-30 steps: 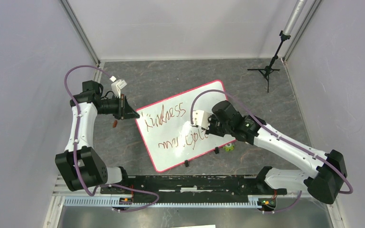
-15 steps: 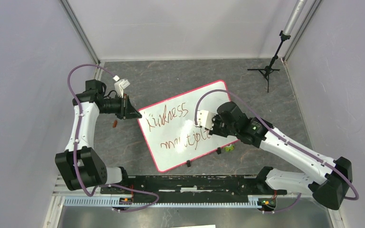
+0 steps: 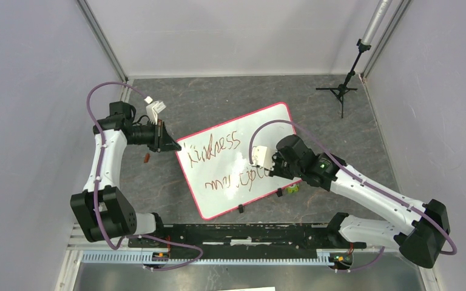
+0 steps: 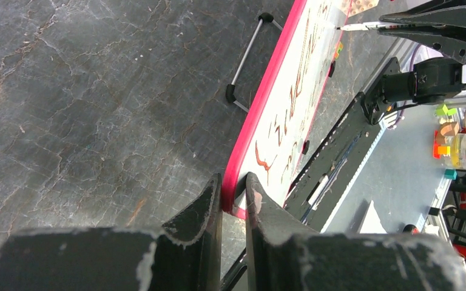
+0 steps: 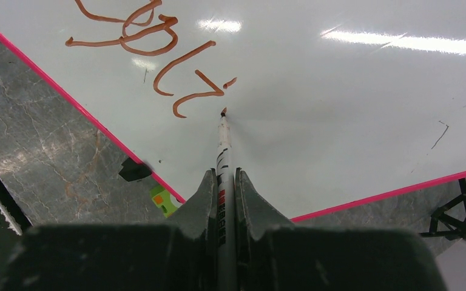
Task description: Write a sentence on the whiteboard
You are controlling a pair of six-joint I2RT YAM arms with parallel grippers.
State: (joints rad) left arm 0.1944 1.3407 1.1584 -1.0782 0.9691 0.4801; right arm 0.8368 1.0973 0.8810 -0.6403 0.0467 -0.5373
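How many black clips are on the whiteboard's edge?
2, both on the near long edge of the whiteboard: the left clip toward the near corner, the right clip beside a small green object. None looks hidden.

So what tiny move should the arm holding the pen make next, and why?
Probably slide the thin white marker slightly onward along the line to start the next letter: its tip sits just past the last stroke of the reddish-brown handwritten sentence, blank glossy white whiteboard lies beyond, and the left gripper pinches the board's pink edge.
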